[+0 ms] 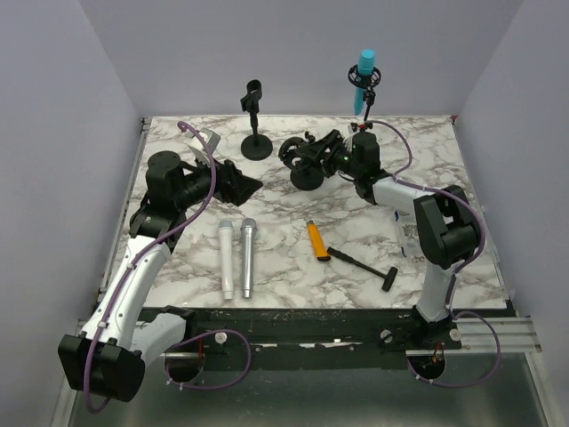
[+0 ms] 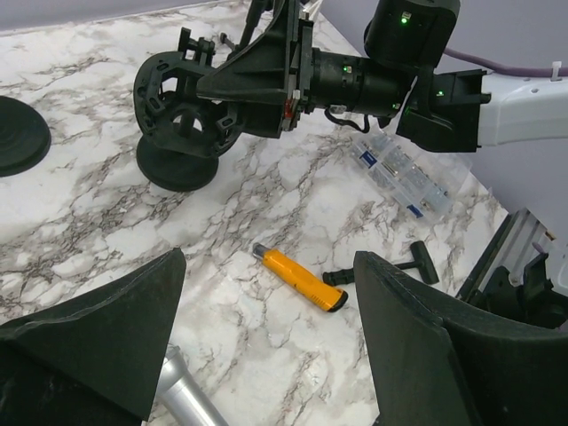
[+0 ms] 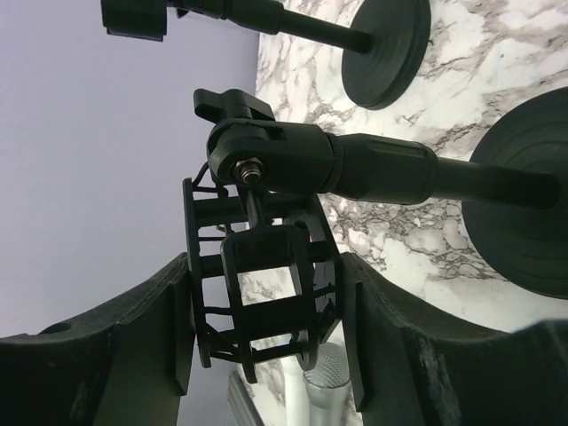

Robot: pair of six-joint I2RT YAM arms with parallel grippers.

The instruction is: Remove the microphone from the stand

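— Marble table (image 1: pixel 444 178), grey-lilac walls. Target position?
— Cyan microphone (image 1: pixel 364 67) upright in its stand (image 1: pixel 358 105), 1 o'clock, at the far edge. Neither arm touches it.
— Right gripper (image 3: pixel 264 293)?
— Just off centre, toward 12 o'clock. Fingers pressed against both sides of the shock mount (image 2: pixel 182 106) on a second stand.
— Left gripper (image 2: pixel 268 266)?
— 9 o'clock, jaws spread wide, nothing between them, facing centre.
— Loose items?
— White microphone (image 1: pixel 227 258) and silver microphone (image 1: pixel 247 258) lying side by side at 7 o'clock. Orange tool (image 1: pixel 317 240) near centre, toward 6 o'clock.
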